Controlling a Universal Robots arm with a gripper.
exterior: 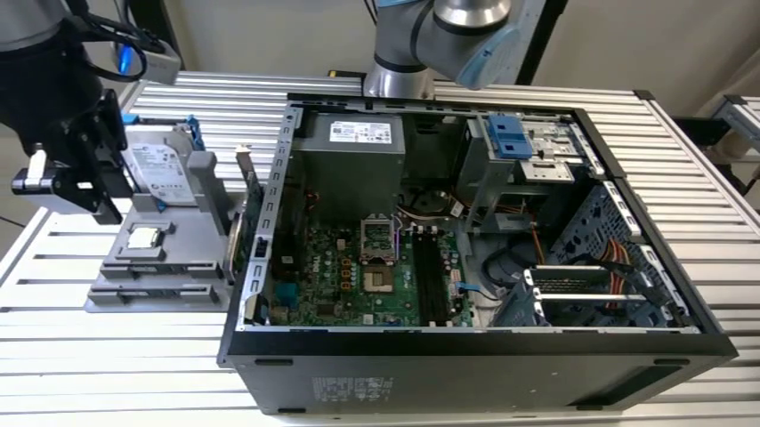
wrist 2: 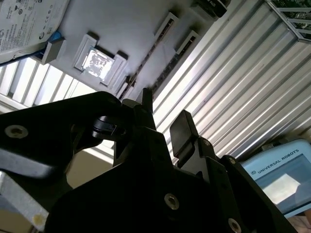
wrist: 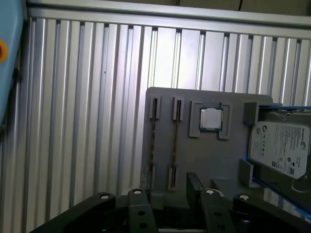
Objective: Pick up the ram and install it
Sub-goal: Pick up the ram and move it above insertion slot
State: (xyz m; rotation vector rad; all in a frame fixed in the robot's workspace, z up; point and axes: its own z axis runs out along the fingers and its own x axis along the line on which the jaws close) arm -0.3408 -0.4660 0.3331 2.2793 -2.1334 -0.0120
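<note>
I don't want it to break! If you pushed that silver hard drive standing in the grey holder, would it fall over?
Probably not easily: the hard drive stands on edge, but the grey holder props it at the sides. Its flat metal case looks stiff and probably heavy for its size.

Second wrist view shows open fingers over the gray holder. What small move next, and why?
Probably ease the gripper down toward the ram, which seems to stand on edge in a slot of the gray holder beside the processor. The fingers are open and clear of it, so nothing is gripped yet; closing here would likely catch nothing.
</note>
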